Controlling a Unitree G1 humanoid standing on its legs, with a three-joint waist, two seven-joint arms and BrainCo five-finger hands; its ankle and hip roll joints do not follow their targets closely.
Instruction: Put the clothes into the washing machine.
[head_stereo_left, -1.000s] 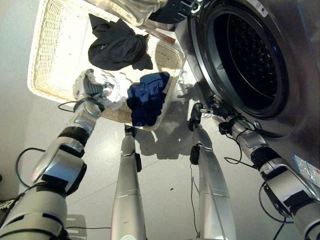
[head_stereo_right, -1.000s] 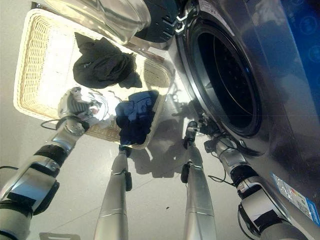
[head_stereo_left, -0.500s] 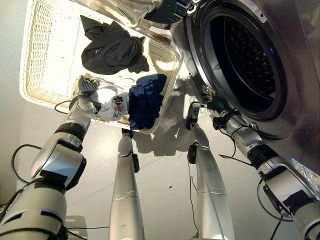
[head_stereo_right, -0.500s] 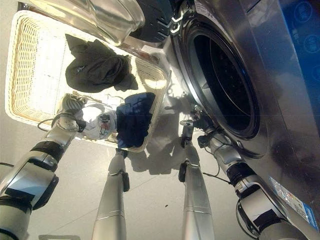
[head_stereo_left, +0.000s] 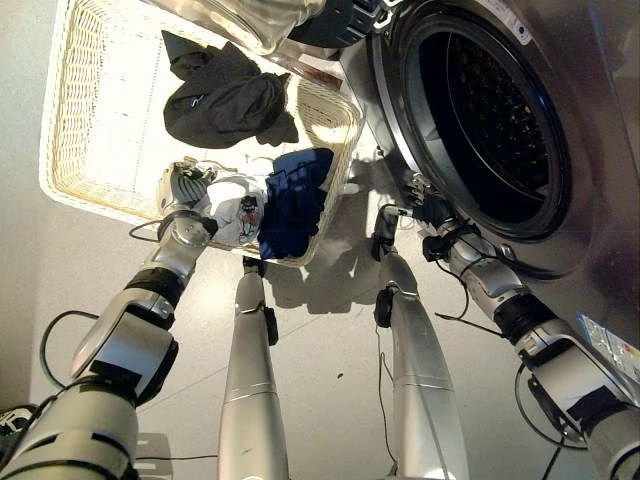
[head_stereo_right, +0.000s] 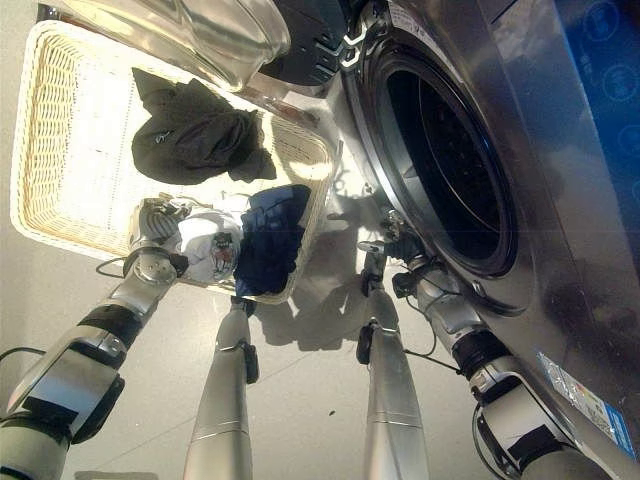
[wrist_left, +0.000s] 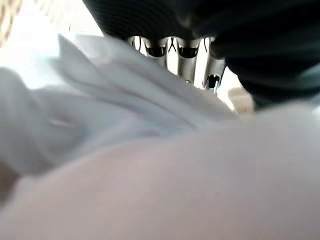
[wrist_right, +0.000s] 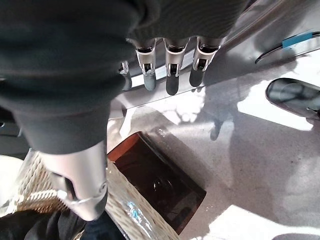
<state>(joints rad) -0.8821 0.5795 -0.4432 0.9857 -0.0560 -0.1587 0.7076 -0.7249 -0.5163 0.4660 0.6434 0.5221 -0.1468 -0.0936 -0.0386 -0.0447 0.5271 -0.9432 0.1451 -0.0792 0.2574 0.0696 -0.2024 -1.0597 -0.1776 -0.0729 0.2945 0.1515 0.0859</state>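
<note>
Clothes fill the near end of the pale woven wicker basket (head_stereo_left: 85, 120) on the floor: a white printed garment (head_stereo_left: 232, 205) at the near rim, a dark blue garment (head_stereo_left: 295, 195) just right of it draped over the rim, and a black garment (head_stereo_left: 225, 95) farther in. The left hand (head_stereo_left: 180, 185) sits on the white garment's left edge, its fingers (wrist_left: 187, 55) pressed into the cloth; whether they grip it cannot be told. The right hand (head_stereo_right: 395, 243) hangs with relaxed, straight fingers, empty, just below the round opening of the dark grey washing machine (head_stereo_left: 490, 110), well apart from the clothes.
</note>
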